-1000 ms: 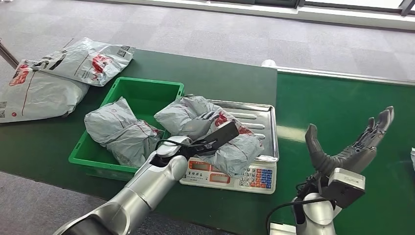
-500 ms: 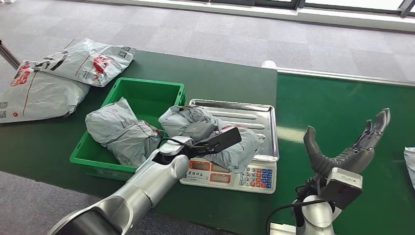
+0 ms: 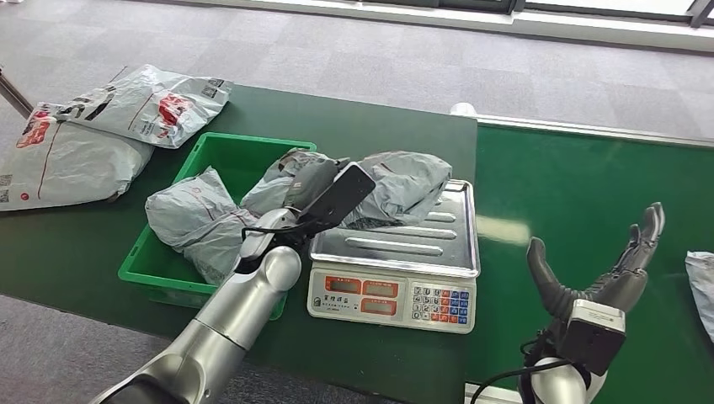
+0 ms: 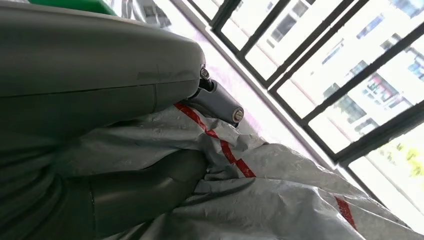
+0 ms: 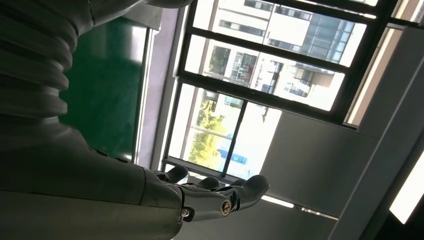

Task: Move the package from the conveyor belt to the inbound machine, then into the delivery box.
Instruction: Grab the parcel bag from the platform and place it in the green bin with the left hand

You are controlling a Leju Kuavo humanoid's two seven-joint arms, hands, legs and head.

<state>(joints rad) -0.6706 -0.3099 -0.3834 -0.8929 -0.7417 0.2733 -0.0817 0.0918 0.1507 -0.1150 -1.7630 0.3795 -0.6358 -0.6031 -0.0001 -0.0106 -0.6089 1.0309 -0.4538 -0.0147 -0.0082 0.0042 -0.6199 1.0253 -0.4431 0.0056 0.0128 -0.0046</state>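
Far to the left of the left hand, two flat grey mail bags [image 3: 93, 135] lie on the dark green surface [image 3: 396, 126], overlapping at one corner. Nearer, just left of and below the hand, a green bin [image 3: 221, 160] sits on the surface with a crumpled grey parcel [image 3: 198, 220] inside it.

The left hand [image 3: 313, 181] is grasping the package [image 3: 396, 187], a wrinkled grey bag with red stripes. The package is raised clear of the tray, hanging over the gap between the bin's right rim and the left part of the scale [image 3: 396, 269]. Most of the bag spreads to the right of the hand, with a smaller fold bunched to the hand's left over the bin's edge. In the left wrist view the thick thumb [image 4: 145, 192] presses into the plastic of the package [image 4: 280, 195], which bulges out beyond the hand.

Below and right of the left hand, the scale's steel tray [image 3: 425, 244] lies bare, with its display and keypad facing the robot.

Further right, the right hand [image 3: 602, 273] is released, fingers spread and pointing up, held above the brighter green belt [image 3: 581, 185]. It is well apart from the package. At the right edge of the belt, beyond the right hand, part of another grey bag [image 3: 701, 278] shows.
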